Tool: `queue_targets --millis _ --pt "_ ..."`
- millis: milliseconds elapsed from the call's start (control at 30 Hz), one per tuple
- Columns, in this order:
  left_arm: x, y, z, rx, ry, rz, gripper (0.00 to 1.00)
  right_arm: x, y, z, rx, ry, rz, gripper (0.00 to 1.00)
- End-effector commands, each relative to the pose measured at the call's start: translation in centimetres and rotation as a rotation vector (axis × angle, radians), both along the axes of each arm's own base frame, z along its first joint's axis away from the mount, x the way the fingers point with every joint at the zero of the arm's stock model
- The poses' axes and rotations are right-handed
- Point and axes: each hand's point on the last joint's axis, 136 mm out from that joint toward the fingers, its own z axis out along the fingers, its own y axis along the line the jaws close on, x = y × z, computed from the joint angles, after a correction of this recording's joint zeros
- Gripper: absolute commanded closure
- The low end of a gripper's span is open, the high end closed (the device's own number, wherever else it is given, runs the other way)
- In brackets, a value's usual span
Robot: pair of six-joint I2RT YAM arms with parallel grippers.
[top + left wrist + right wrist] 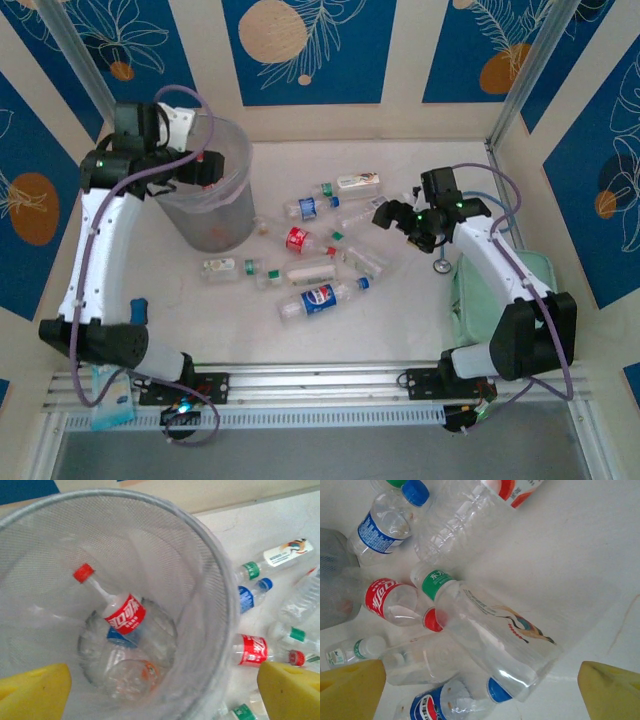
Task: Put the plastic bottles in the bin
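Fingers (35, 692) of your left gripper (160, 695) stand spread and empty above the bin (200, 580), while those of your right gripper (480, 690) are likewise parted and empty just over a green-capped bottle (490, 630) lying on the table (580, 555). Judge the plastic bottles (320, 300), scattered between bin and right arm, as light, thin-walled, slick and apt to roll; take one across its mid-body, squeezing gently. Inside the bin a red-labelled bottle (125, 616) leans cap-up over at least two others at the bottom.
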Motion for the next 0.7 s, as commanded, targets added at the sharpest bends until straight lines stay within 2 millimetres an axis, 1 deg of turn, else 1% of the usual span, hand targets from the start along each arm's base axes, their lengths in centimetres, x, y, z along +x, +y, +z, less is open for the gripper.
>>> queue_targets --millis 0,67,133,167,233,267,333,367,433,533,600,667 --pt "-1.2 -2.8 -0.5 -0.099 -0.017 -0.053 0.05 -1.4 -0.2 0.6 0.009 0.038 -0.015 0.01" --pt "-2.4 -4.8 -1.0 -0.115 -0.01 -0.113 0.05 -2.3 0.6 0.1 0.04 0.069 0.02 0.01" --pt "-3.7 -7.0 -1.5 -0.159 0.016 -0.171 0.05 -3.3 0.8 -0.8 0.011 0.103 0.072 0.01" --pt "-4.2 -7.9 -1.9 -0.178 0.031 -0.188 0.06 -3.8 0.7 -1.3 -0.025 0.121 0.096 0.04" --pt "-5.0 -9.0 -2.6 -0.19 0.045 -0.203 0.07 -4.4 0.6 -2.3 -0.089 0.15 0.141 0.13" --pt "-5.3 -9.3 -2.9 -0.188 0.049 -0.197 0.07 -4.6 0.7 -2.8 -0.119 0.169 0.163 0.14" --pt "-5.9 -9.9 -3.4 -0.187 0.054 -0.199 0.09 -4.9 1.3 -3.4 -0.173 0.187 0.23 0.15" --pt "-6.2 -10.4 -3.8 -0.189 0.059 -0.201 0.09 -5.0 1.6 -3.7 -0.216 0.192 0.275 0.15" --pt "-6.8 -11.2 -4.6 -0.193 0.067 -0.211 0.09 -5.2 1.9 -4.7 -0.296 0.216 0.36 0.11" --pt "-7.5 -11.8 -5.5 -0.222 0.082 -0.203 0.1 -5.0 2.7 -6.7 -0.358 0.273 0.45 0.01" --pt "-7.9 -12.4 -5.7 -0.266 0.092 -0.204 0.1 -4.8 3.2 -8.1 -0.382 0.328 0.486 0.01" --pt "-8.2 -12.8 -5.8 -0.301 0.106 -0.211 0.11 -4.2 3.1 -9.1 -0.44 0.335 0.504 0.01"
